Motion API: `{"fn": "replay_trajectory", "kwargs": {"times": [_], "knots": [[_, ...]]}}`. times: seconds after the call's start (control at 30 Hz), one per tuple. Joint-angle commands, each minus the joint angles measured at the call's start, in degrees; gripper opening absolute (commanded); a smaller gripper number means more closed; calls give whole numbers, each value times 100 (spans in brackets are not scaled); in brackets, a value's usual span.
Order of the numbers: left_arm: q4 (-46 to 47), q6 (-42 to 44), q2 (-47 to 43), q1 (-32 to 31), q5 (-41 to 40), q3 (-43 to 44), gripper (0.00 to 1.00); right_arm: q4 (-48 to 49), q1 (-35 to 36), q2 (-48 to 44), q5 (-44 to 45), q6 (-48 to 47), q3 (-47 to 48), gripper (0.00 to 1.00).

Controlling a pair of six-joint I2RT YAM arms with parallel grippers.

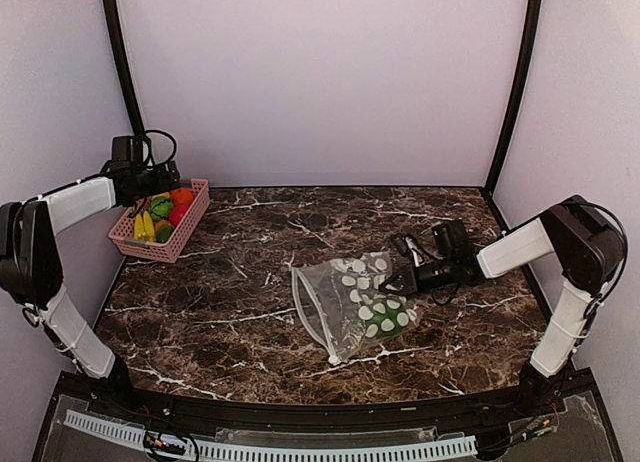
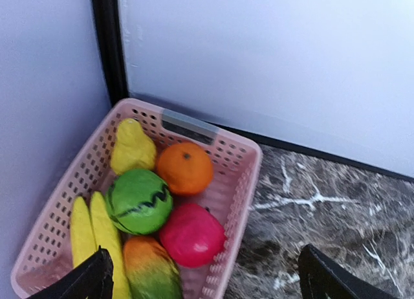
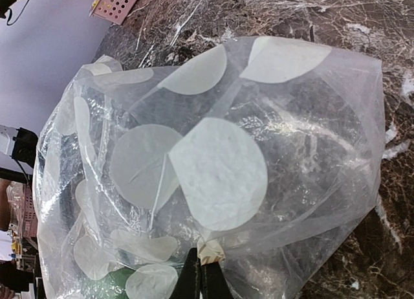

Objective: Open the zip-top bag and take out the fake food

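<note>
The zip-top bag (image 1: 350, 297) lies mid-table, clear with pale dots, its mouth gaping to the left. A green piece of food shows inside it. My right gripper (image 1: 398, 282) is shut on a pinched fold of the bag (image 3: 213, 150); its fingertips (image 3: 202, 268) are closed together on the plastic. The other fake food (image 1: 165, 214) sits in the pink basket (image 1: 190, 234): a magenta ball (image 2: 192, 234), an orange ball (image 2: 185, 167), a green melon (image 2: 138, 201), a yellow pear (image 2: 132, 147), bananas (image 2: 90, 231). My left gripper (image 2: 207, 283) hovers open and empty above the basket.
The pink basket rim (image 2: 249, 176) stands against the left wall at the table's back left corner. Purple walls with black corner posts (image 1: 120, 62) enclose the marble table (image 1: 240, 332). A corner of the basket shows in the right wrist view (image 3: 119, 1).
</note>
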Motion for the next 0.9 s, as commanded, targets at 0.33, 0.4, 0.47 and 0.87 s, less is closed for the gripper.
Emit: {"fn": "replay_trajectory", "kwargs": {"times": [0.33,0.4,0.47,0.87], "knots": [[1967,240,-2147,-2310,201,-3353,97,14,-11,-304,-88,34,55,11],[2061,244,-2216,-2554,244,-3592,95,-82,-14,-330,-72,8,143,25],[2231,336,-2340,-2972,272,-3875,94,-174,-25,-398,-24,-10,184,34],[3096,971,-2924,-4705,69,-5141,91,-925,-249,-1374,563,-243,-204,60]]}}
